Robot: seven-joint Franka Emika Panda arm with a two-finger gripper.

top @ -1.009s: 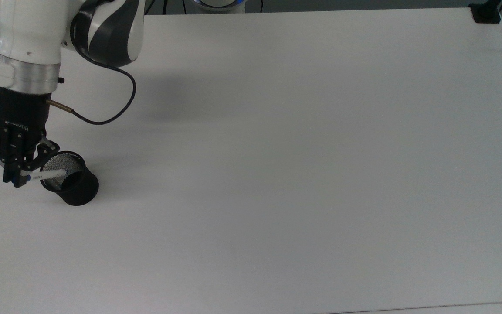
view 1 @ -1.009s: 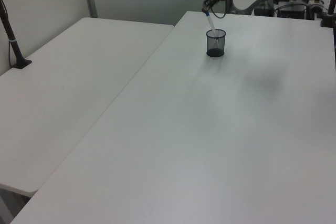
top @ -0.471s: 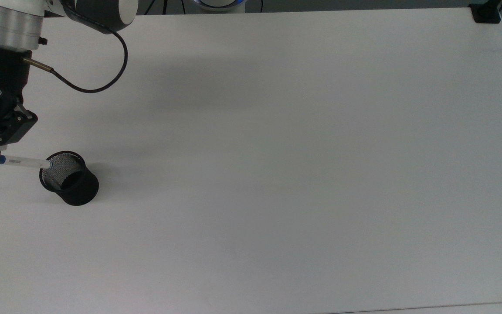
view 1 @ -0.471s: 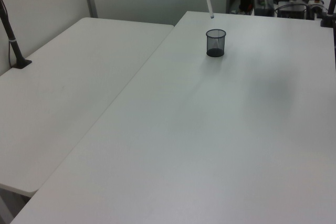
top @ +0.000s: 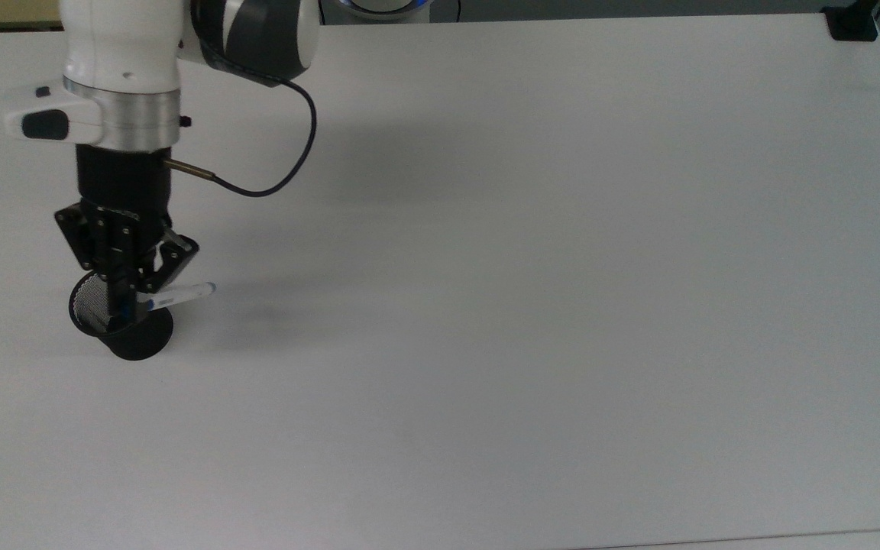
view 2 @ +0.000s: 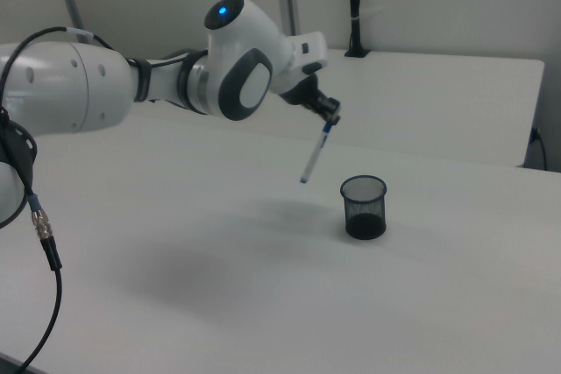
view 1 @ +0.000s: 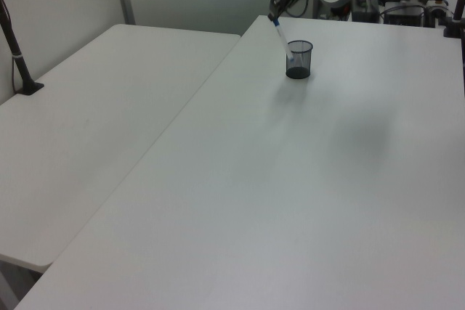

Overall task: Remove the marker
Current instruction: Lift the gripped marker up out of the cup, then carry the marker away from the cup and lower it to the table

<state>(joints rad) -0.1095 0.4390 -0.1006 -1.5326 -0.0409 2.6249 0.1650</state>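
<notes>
Holding: the gripper (view 2: pixel 329 120) is clenched on the blue-capped upper end of the marker (view 2: pixel 315 155), well above the table (view 2: pixel 219 286).
Marker pose: tilted, cap end up in the fingers, the small blue tip hanging lowest; in the right view the tip points down toward the right view's left.
Marker place: in the air, clear of the black mesh cup (view 2: pixel 363 206); in the right view its lower tip sits beside the cup, off to the right view's left of the rim, with a gap between them.
Top view: the gripper (top: pixel 128 299) overlaps the cup (top: pixel 123 327), and the marker (top: pixel 179 295) slants out from the fingers toward the top view's right, past the rim.
Left view: the marker (view 1: pixel 284 41) slopes from the gripper (view 1: pixel 275 18) down across the near rim of the cup (view 1: pixel 298 59).
Cup: upright on the white table, near its edge on the top view's left.
Arm: white links with dark joints, a blue light on one joint in the right view; a thin black cable (top: pixel 287 164) loops from the wrist.
Shadow: a soft grey patch on the table under the arm.
</notes>
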